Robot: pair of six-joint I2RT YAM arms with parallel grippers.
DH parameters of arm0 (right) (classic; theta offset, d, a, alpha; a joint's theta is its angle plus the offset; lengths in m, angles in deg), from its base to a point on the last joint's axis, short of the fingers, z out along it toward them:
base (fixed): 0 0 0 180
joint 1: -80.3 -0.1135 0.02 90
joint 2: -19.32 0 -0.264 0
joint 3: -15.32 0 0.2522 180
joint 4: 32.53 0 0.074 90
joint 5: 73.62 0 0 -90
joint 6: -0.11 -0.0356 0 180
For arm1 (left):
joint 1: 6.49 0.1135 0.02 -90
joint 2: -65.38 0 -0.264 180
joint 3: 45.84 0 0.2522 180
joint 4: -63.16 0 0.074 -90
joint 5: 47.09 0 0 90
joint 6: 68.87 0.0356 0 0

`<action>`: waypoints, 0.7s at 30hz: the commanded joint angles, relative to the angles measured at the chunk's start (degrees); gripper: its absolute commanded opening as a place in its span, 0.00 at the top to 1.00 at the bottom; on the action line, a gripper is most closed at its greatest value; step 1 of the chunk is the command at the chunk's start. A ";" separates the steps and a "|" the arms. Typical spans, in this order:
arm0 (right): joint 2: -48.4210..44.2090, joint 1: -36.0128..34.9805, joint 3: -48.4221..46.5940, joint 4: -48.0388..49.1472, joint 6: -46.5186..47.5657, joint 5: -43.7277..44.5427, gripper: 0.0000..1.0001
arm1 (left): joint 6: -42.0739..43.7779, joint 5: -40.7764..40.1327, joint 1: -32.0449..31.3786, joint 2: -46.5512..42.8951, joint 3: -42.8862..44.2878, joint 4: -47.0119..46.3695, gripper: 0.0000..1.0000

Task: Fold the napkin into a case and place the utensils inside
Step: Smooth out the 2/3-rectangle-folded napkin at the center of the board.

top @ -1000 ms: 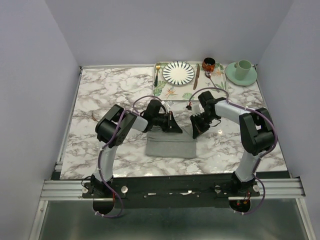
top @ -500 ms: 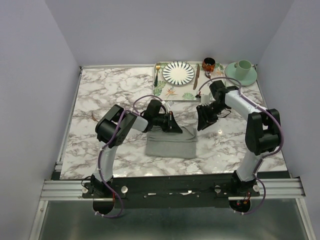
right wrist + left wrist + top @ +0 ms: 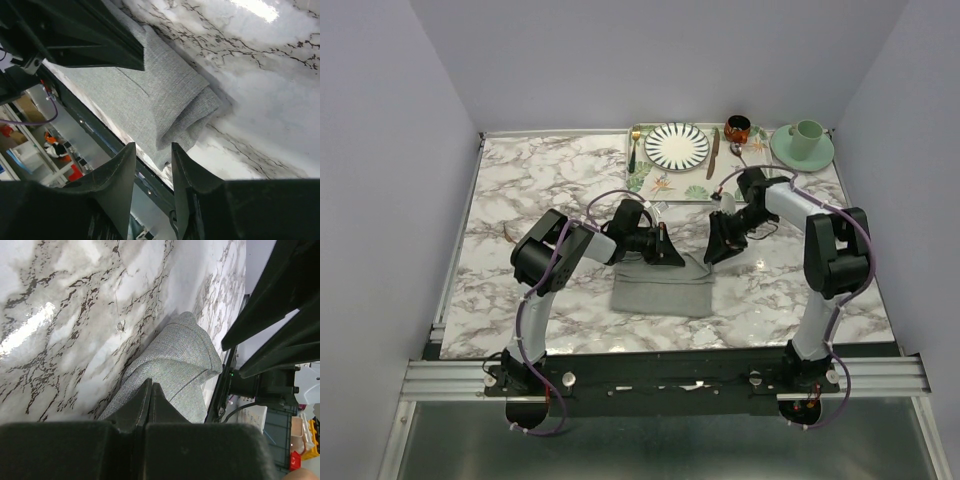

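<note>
Pressing my left gripper (image 3: 671, 258) closed onto the grey folded cloth napkin (image 3: 660, 292); right gripper (image 3: 711, 254) part-open, empty, angled down beside its corner.

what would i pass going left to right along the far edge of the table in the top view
gold fork → striped plate → brown-handled knife → dark red mug → green cup on its saucer

1 overhead view, 2 wrist close-ups.
Overhead faces far from the near edge; all 3 share the napkin (image 3: 660, 292).
</note>
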 commanded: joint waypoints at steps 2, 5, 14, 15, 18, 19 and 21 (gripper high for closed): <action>2.91 -0.31 3.47 3.76 -2.09 -0.63 0.59 | 2.96 -4.19 -0.12 2.24 -0.47 3.72 1.00; 3.18 -0.31 5.31 4.73 -2.09 -1.06 0.61 | 2.96 -4.01 -0.12 2.23 -0.38 3.63 1.00; 1.51 -0.31 7.70 4.30 -1.03 -1.95 0.83 | 3.22 -4.45 -0.03 2.06 -0.30 3.81 1.00; 1.42 -0.31 7.70 4.47 -1.03 -2.03 0.81 | 3.22 -4.45 -0.12 2.06 -0.21 3.81 1.00; 1.60 -0.40 6.38 4.47 -1.56 -1.68 0.75 | 3.31 -4.36 -0.03 2.15 -0.29 3.81 1.00; 1.77 -0.23 5.25 4.56 -1.82 -1.51 0.74 | 3.40 -4.27 -0.03 2.06 -0.30 3.81 1.00; 2.04 -0.31 4.19 4.56 -2.09 -1.24 0.73 | 3.48 -4.27 -0.03 1.97 -0.47 3.81 1.00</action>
